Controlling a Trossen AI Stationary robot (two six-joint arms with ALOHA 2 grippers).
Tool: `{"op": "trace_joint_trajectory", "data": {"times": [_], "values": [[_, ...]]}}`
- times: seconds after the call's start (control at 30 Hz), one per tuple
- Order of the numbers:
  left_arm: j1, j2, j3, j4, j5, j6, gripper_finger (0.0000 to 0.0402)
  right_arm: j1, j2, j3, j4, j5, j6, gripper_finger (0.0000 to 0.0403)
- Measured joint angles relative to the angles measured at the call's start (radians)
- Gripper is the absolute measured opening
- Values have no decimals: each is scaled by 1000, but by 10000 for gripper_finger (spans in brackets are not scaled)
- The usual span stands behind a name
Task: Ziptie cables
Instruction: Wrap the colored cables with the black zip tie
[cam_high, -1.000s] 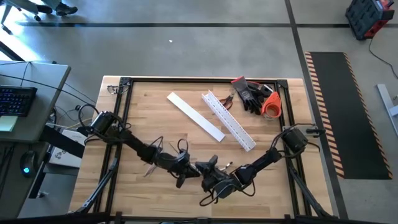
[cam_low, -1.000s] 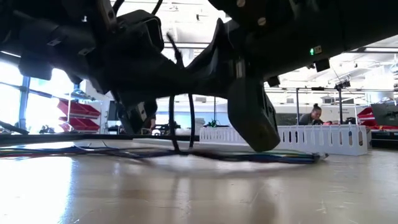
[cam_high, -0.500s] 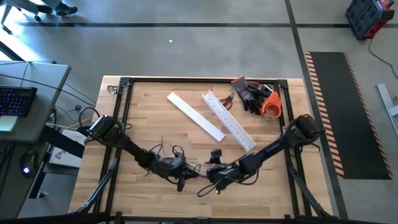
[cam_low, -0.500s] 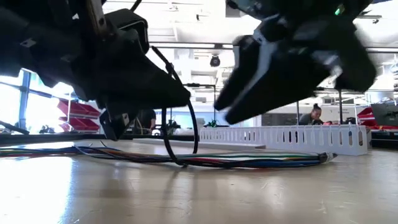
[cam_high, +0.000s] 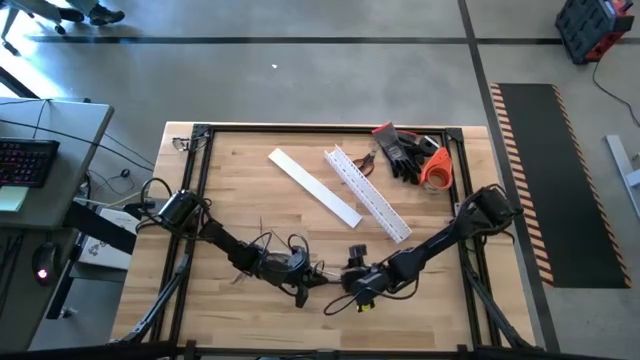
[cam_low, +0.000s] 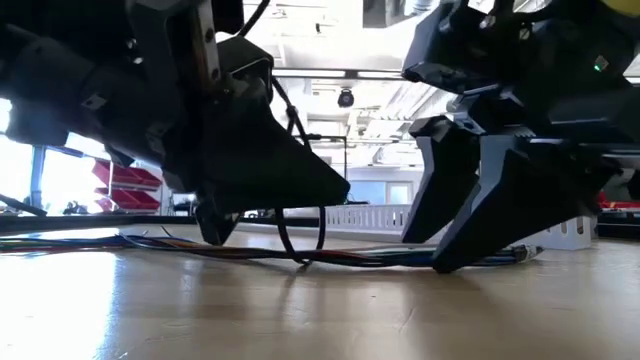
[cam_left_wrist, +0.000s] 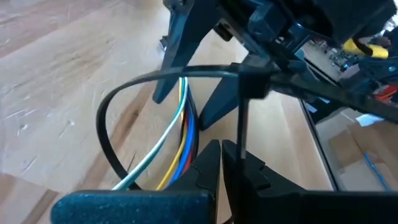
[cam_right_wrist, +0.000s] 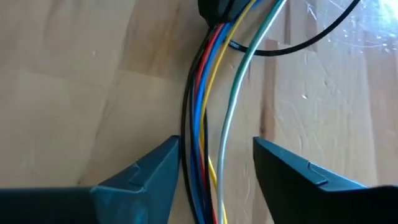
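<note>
The cables (cam_right_wrist: 205, 93) are a bundle of red, blue, yellow, green, white and black wires lying flat on the wooden table a little nearer than its middle. A black ziptie (cam_left_wrist: 109, 115) loops around them, with its head (cam_left_wrist: 252, 81) above the bundle. My left gripper (cam_left_wrist: 222, 152) (cam_high: 300, 285) is shut on the ziptie's strap. My right gripper (cam_right_wrist: 214, 171) (cam_high: 357, 287) is open and points down at the table (cam_low: 445, 258), just right of the loop. One of its fingers stands on each side of the bundle. My left gripper pinches the ziptie's free strap (cam_left_wrist: 239, 134) between its two fingers, a little way from the head. The fingers lie along the strap. The loop stands upright around the cables, which stay on the table. My right gripper straddles the cables; I cannot tell whether it touches them.
A white slotted channel (cam_high: 368, 193) and a flat white cover strip (cam_high: 313, 186) lie slanted across the far middle of the table. Dark gloves (cam_high: 400, 152) and an orange object (cam_high: 436, 168) sit in the far right corner. A black frame (cam_high: 200, 160) edges the table.
My right gripper has swung a little toward the table's right, tipped until its fingers point down, and come down over the cables right of the loop. My left gripper and the ziptie loop have shifted slightly toward the table's right.
</note>
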Motion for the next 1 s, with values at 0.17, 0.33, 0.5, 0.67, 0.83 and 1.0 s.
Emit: {"op": "trace_joint_trajectory", "data": {"times": [0.17, 0.33, 0.5, 0.67, 0.83, 1.0], "values": [[4, 0, 1, 0, -29, 18, 0, -22, 0, 0, -12, -35, -98, 78], [24, 0, 3, 0, -30, 53, 0, -56, 1, -2, 1, -26, -353, 10], [66, -1, 3, 1, -32, 101, 0, -100, 6, -4, -23, 129, -561, 26], [116, -1, 3, 2, -35, 178, 0, -149, 9, -7, -68, 274, -696, 28], [155, -1, 13, 6, -40, 276, 0, -213, 9, -7, -68, 285, -694, 32], [163, 1, 14, -6, -41, 341, 0, -260, 1, -2, -85, 136, -436, 74]]}}
